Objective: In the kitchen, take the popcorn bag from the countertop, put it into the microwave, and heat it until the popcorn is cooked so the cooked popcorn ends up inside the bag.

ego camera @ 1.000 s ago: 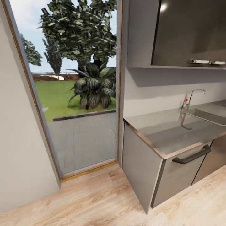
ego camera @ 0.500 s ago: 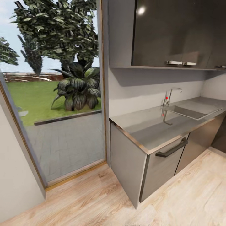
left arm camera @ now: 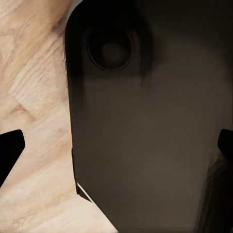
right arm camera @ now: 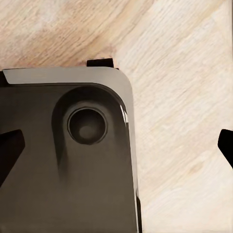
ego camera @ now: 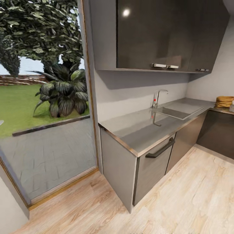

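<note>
We face a bare grey worktop (ego camera: 139, 130) with sink (ego camera: 177, 112), wood floor (ego camera: 195, 195) before it; both tools (left arm camera: 116, 150) (right arm camera: 116, 150) stand released.

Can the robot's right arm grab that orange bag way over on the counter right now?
Probably not. The popcorn bag sits on the far countertop at the room's corner, while the right claw hangs low over the wooden floor, open. The robot likely must drive closer first.
</note>
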Tool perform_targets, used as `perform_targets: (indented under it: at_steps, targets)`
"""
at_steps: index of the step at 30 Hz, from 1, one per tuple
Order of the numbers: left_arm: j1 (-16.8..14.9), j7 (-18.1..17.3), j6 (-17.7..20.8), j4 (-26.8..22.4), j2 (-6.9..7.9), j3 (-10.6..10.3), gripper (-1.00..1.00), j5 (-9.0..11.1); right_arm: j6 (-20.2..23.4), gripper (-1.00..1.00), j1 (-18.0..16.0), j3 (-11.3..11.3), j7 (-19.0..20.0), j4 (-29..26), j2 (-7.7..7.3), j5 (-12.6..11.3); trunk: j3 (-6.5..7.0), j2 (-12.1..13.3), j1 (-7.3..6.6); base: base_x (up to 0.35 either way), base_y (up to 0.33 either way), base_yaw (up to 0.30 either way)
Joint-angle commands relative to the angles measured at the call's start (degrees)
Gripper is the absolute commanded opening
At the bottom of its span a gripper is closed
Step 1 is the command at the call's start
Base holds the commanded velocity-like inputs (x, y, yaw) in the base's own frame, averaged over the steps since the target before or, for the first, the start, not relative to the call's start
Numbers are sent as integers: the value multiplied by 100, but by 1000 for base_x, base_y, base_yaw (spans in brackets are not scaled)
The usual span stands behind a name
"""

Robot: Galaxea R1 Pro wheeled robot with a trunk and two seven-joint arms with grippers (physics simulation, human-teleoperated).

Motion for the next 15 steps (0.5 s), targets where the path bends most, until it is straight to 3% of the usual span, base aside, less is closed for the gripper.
perform_targets:
  at_steps: [1, 12, 15]
  targets:
    - [3, 1, 2, -12, 4, 4, 100, 1, -23, 100, -5, -42, -1, 7, 0, 3, -5, -3, 0, 0, 0, -293]
    - [2, -1, -62, -12, 20, -1, 100, 1, -29, 100, -5, -34, -24, 65, -24, 4, -5, -3, 0, 0, 0, -296]
    - [1, -1, -58, -10, 27, -1, 100, 1, -272, 100, -5, -34, -25, 83, -25, 4, -5, -3, 0, 0, 0, -298]
